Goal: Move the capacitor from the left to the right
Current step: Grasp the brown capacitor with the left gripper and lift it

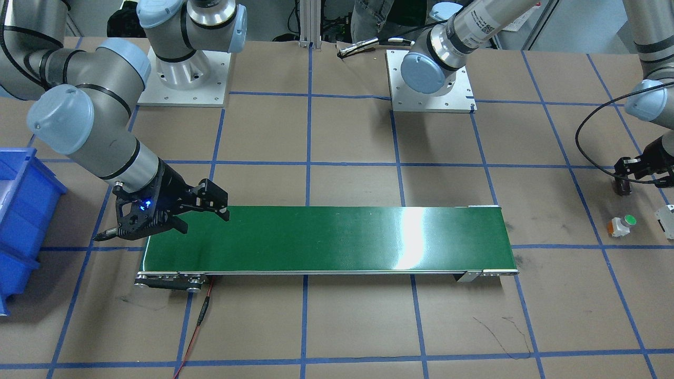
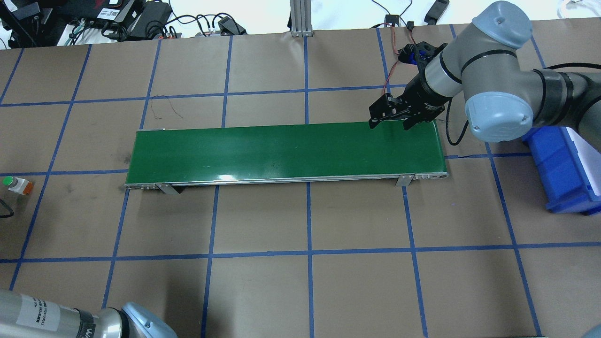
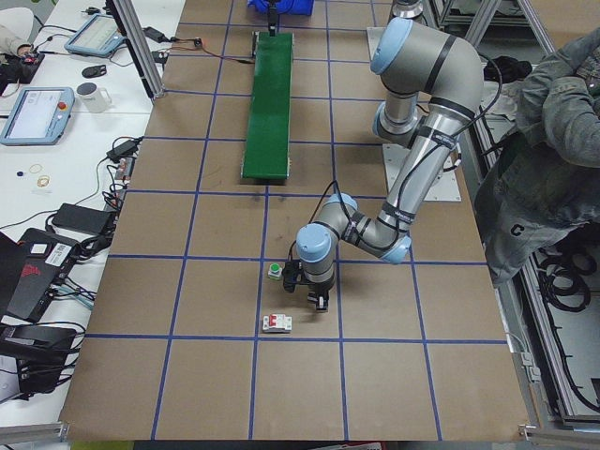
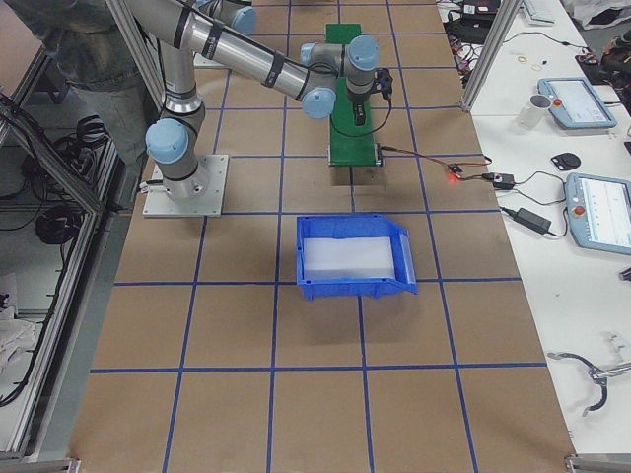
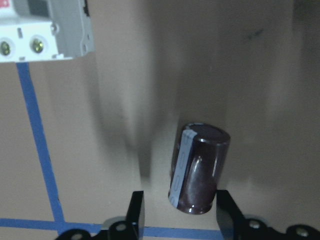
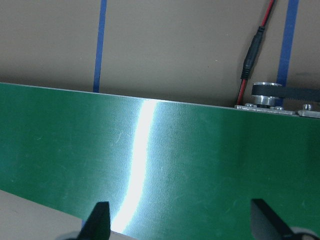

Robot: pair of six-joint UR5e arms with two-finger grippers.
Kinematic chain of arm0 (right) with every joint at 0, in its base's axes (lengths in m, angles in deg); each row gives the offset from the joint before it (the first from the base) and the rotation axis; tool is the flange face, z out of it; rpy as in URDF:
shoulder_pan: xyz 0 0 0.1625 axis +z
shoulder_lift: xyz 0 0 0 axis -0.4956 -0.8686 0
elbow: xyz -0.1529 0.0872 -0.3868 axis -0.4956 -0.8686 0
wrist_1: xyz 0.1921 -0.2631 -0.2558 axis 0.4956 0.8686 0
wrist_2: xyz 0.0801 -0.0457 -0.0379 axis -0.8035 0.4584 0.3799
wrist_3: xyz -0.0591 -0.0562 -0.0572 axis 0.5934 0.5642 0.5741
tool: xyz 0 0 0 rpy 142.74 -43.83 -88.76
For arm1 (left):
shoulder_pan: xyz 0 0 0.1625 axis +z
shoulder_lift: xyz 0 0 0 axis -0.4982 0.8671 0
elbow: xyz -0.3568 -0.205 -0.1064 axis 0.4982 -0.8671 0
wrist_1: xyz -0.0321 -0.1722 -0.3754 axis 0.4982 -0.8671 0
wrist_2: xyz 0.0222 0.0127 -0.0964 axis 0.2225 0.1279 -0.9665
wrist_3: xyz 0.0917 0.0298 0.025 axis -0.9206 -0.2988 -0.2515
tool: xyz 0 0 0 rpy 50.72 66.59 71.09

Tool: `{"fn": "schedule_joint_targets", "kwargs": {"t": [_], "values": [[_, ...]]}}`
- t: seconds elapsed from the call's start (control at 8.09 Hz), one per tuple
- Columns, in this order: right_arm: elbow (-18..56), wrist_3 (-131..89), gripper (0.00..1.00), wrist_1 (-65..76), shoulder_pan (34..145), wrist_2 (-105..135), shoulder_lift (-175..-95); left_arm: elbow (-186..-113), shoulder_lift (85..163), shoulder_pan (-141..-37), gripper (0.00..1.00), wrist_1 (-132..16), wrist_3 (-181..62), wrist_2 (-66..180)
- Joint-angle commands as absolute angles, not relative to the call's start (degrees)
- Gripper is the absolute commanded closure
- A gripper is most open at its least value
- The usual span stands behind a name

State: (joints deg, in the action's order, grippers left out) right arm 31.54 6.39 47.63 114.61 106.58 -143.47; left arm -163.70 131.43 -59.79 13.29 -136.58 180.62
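As the spread left end effector [image 5: 178, 201] straddles the capacitor [image 5: 200, 170], the right end effector [image 6: 181, 206] gapes.

The left arm [image 3: 427, 150] bends down low. Its wrist points the left gripper [image 5: 179, 200] straight down, close to the surface [image 5: 100, 150]. Its two fingers [image 5: 136, 212] are apart and do not squeeze. The right arm [image 2: 497, 101] reaches in from the side with a bent wrist. The right gripper [image 6: 180, 205] tips forward and down. Its fingers [image 6: 100, 217] are spread wide.
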Motion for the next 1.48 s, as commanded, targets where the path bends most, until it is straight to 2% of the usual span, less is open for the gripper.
{"fn": "schedule_joint_targets", "kwargs": {"t": [0.0,0.25,0.37,0.49,0.62,0.86,0.99,1.24,1.36], "values": [[31.5,6.2,0.00,47.6,114.6,106.6,-143.1,-163.8,131.7,-59.9,0.39,13.3,-136.3,180.3],[30.8,6.3,0.00,46.9,114.6,107.4,-143.6,-164.0,131.8,-60.7,0.35,13.3,-136.3,180.4],[30.7,6.3,0.00,46.7,114.6,107.5,-143.6,-164.0,131.8,-60.7,0.37,13.3,-136.2,180.2],[30.7,6.2,0.00,46.6,114.6,107.5,-143.6,-164.0,131.8,-60.7,0.52,13.4,-136.2,180.3],[30.6,6.1,0.00,46.6,114.5,107.5,-143.6,-164.0,131.9,-60.7,0.60,13.3,-136.3,180.4],[30.7,7.8,0.00,46.4,114.5,107.0,-143.4,-163.9,131.9,-60.7,0.61,13.4,-136.4,180.3],[30.7,8.9,0.00,46.8,114.5,106.7,-142.9,-163.9,131.9,-60.7,0.82,13.4,-136.3,180.4],[31.1,9.2,0.00,47.2,114.5,106.5,-141.9,-163.8,131.9,-60.9,0.95,13.3,-136.2,180.7],[31.0,9.1,0.00,47.2,114.4,106.6,-141.9,-163.6,131.0,-61.2,0.97,13.2,-135.2,181.1]]}}
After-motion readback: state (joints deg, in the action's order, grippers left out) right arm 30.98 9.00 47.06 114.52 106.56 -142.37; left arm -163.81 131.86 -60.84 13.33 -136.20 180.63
